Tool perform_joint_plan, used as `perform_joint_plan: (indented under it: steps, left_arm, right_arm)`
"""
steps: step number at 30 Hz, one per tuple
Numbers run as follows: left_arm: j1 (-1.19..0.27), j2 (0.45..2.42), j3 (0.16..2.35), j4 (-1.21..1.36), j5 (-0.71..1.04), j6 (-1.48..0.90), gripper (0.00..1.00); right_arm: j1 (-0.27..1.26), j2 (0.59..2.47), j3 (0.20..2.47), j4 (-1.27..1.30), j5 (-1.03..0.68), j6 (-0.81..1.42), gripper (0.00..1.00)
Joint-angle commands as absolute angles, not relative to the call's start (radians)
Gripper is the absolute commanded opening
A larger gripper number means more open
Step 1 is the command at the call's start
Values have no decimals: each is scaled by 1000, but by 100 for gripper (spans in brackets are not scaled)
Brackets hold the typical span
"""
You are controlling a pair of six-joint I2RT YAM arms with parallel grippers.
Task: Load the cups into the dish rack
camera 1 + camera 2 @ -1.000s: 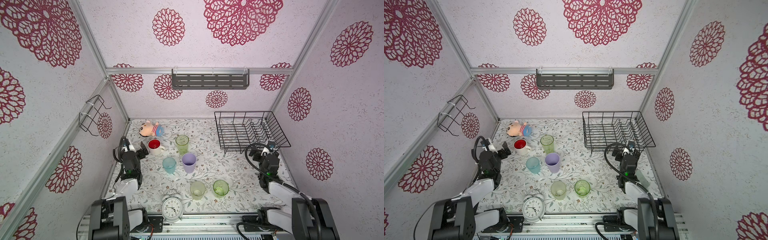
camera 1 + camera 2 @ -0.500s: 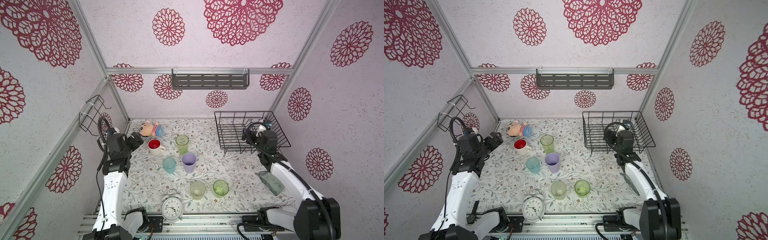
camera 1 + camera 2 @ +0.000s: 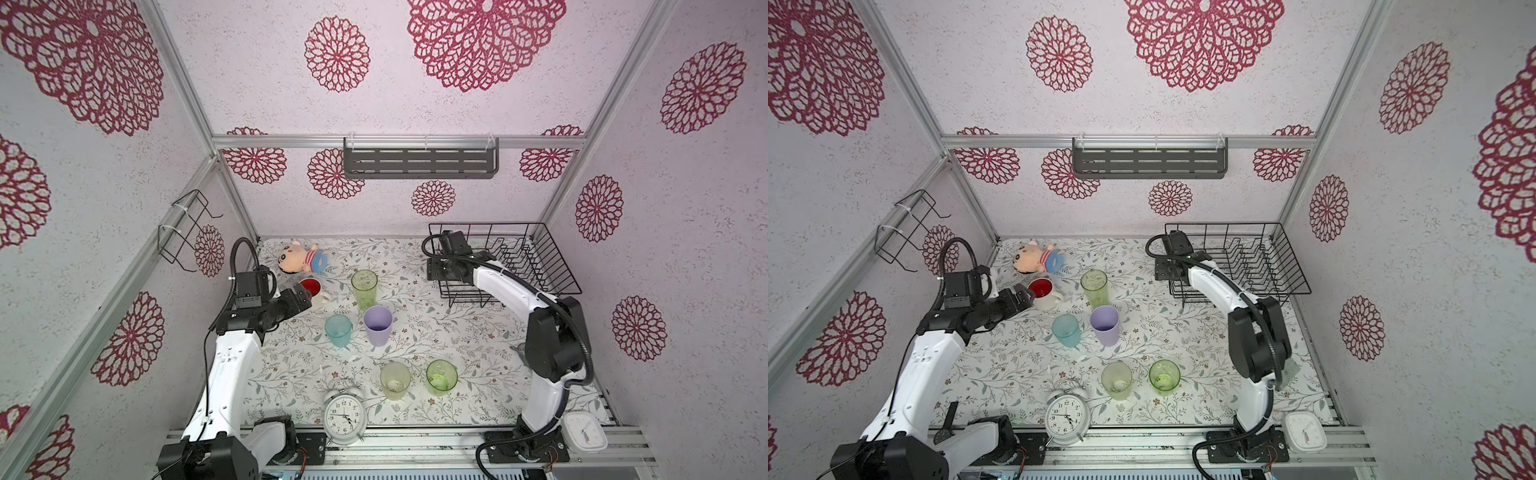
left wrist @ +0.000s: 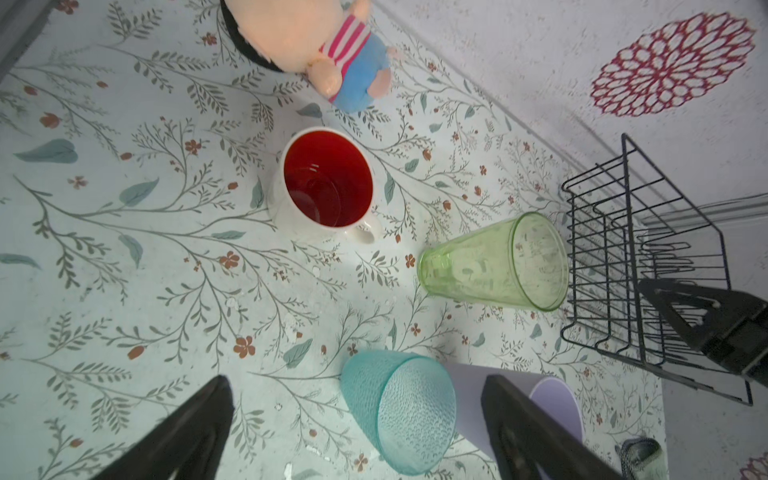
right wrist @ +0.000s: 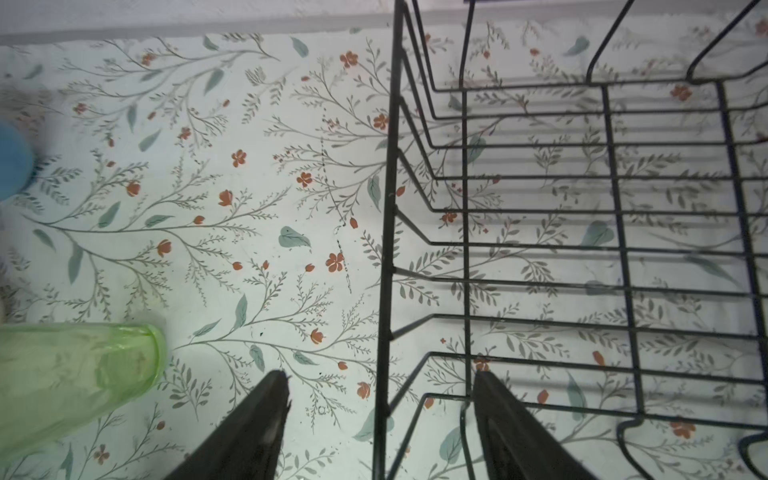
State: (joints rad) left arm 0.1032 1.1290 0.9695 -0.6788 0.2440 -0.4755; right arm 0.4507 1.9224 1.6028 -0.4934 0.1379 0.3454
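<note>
Left jaws: your left gripper (image 3: 1025, 296) stands spread wide, with nothing between the fingers.
Right jaws: your right gripper (image 5: 380, 376) is parted astride the side wall of the dish rack (image 3: 540, 270), one finger inside and one outside. Neither visibly touches the wire.
Cups: all six stand upright on the table (image 3: 457, 340); none is in the rack.
Nearest cup: the white mug (image 3: 311, 286) lies just ahead of the left fingertips, along their line of reach.
Mug axis: vertical, mouth up. The handle is on the side away from your jaws, toward the tall green tumbler (image 3: 364, 289).
Neighbours: the light-blue cup (image 3: 338, 330) and lilac tumbler (image 3: 378, 330) are near. The pale green tumbler (image 3: 395, 380) and bright green tumbler (image 3: 441, 376) are well apart, toward the front.
Nearer arm: the left, for the mug; the right is across the table.
Coming move, as judged: carry the left jaws forward to bracket the mug's body. They are well above the table.
</note>
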Motion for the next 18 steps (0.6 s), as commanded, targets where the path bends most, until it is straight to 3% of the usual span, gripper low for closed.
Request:
perform_joint_plan:
  steps: [1,6,18]
  left_arm:
    - [94,1141,966,-703,227,-461,97]
    - [85,1134,959,-714,198,-464,97]
    - [81,1135,958,-713,180,-483,97]
  right_arm:
    - [456,1976,1705,-666,218,364,57]
    - [473,2063,1806,-718,225,358,26]
    - [556,2078,1872,-717,113,339,20]
